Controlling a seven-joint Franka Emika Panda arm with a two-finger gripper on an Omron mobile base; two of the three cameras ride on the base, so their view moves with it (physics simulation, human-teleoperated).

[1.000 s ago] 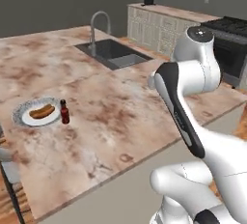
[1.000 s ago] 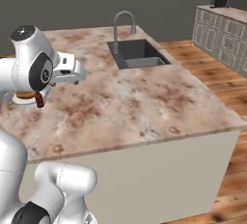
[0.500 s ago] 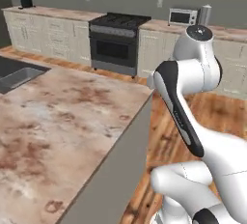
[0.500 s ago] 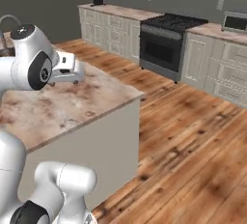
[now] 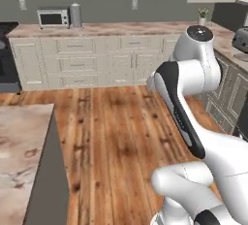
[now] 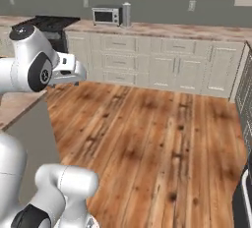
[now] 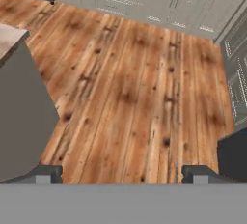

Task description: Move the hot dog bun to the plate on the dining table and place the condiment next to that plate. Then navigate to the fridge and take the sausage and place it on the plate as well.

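A corner of the dining table (image 5: pixel 22 139) with its pink-brown marbled top lies at the left; its corner (image 6: pixel 14 105) also shows beside the arm. In the hand view its grey side (image 7: pixel 19 117) drops to the floor at the left. My gripper (image 7: pixel 121 175) is open, with bare wooden floor between its fingertips (image 7: pixel 48 174). The hand (image 6: pixel 69 70) is held out over the floor past the table's corner. The hot dog bun, plate, condiment and sausage are out of view. A dark grey block (image 7: pixel 234 155) stands low at the right; I cannot tell whether it is the fridge.
Wide wooden floor (image 5: pixel 116 136) stretches ahead. Cream cabinets (image 6: pixel 167 67) under a marbled counter line the far wall, with a microwave (image 6: pixel 106 15) and a steel canister (image 6: pixel 126 14) on top. A dark stove (image 6: pixel 49 24) stands at the left, and more cabinets (image 5: pixel 227 98) run along the right.
The whole picture has swung: the base has turned away from the island, so the sink, plate, bun and bottle have left the views. The gripper stays open.
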